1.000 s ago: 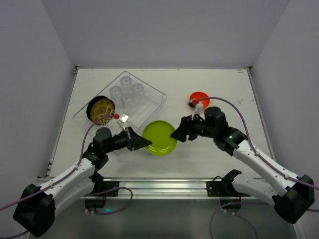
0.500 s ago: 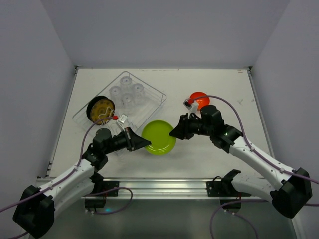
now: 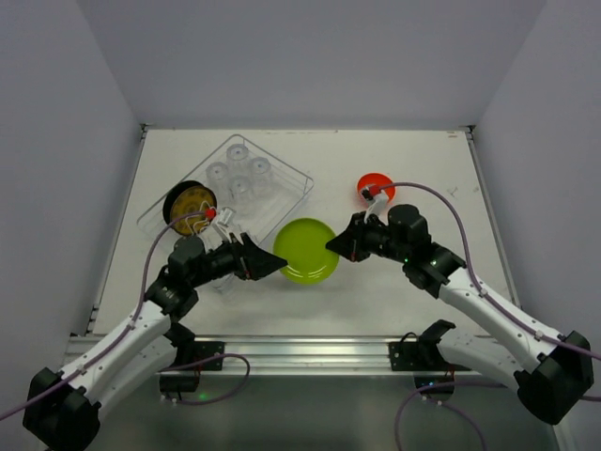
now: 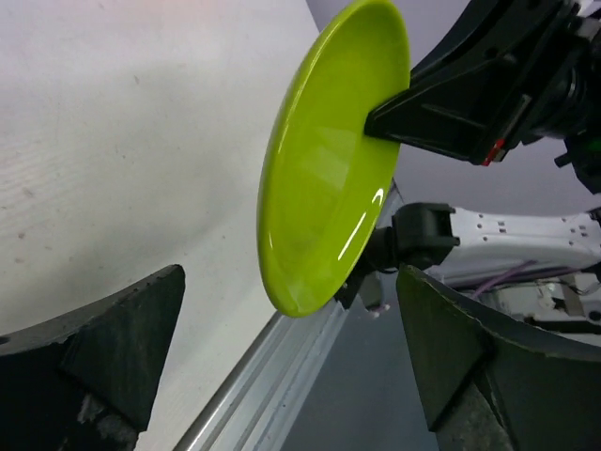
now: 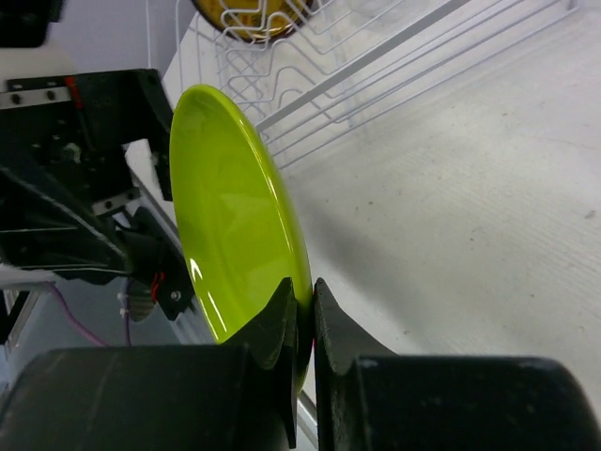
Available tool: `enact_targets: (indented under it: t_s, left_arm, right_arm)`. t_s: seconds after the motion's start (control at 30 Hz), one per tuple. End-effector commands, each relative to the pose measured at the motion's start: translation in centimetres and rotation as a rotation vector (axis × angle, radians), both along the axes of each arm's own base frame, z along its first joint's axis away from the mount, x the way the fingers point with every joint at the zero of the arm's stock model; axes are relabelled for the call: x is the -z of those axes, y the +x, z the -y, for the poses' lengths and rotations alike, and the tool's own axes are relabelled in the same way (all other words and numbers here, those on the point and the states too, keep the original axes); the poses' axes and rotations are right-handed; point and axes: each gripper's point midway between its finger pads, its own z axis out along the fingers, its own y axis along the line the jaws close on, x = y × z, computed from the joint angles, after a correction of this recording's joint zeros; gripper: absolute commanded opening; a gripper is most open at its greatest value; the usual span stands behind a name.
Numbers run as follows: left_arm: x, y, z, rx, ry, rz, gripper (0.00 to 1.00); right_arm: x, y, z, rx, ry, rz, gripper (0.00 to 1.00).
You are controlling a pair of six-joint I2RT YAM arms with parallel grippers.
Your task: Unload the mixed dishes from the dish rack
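Handover of a lime-green plate (image 3: 306, 251) above a white table (image 3: 423, 160), seen from overhead. Upper left of frame: wire dish rack (image 3: 282, 164) holding clear tumblers (image 3: 239, 174), plus a dark round dish (image 3: 191, 207) with a yellowish face at its left end. Left of centre: left gripper (image 3: 268, 263), closed at the plate's left rim a second ago, now spread wide and apart from it. Centre: plate held roughly level, outside the rack. Right of centre: right gripper (image 3: 336, 246), half open a moment back, now pressed tight on the plate's right rim and carrying it alone. Further right: orange bowl (image 3: 374, 183) resting on the table. Likely meaning: plate passed across for setting down on the right side, rack contents not yet unloaded.
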Motion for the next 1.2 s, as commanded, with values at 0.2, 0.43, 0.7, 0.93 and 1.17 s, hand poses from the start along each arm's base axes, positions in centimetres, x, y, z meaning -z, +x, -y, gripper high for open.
enact_targets:
  t_s: [0.2, 0.43, 0.7, 0.93, 1.17]
  left_arm:
    - [-6.1, 2.2, -7.5, -0.323, 0.366, 0.246, 1.00]
    - [-10.6, 0.2, -11.7, -0.425, 0.428, 0.459, 1.00]
    - [-11.2, -0.8, -12.3, -0.455, 0.369, 0.511, 1.00]
    - [-10.8, -1.0, -11.7, -0.420, 0.370, 0.511, 1.00]
    - [-10.9, -1.2, -11.6, -0.417, 0.354, 0.525, 1.00]
  right_arm:
    - [-0.9, 5.2, 7.6, 0.380, 0.039, 0.052, 0.00]
    - [-0.4, 8.4, 17.0, 0.726, 0.132, -0.019, 0.00]
    - [2.3, 9.7, 29.0, 1.218, 0.289, -0.126, 0.00]
    - [7.8, 10.3, 35.7, 1.498, 0.416, -0.267, 0.00]
    - [12.7, 12.2, 37.2, 1.506, 0.290, -0.406, 0.00]
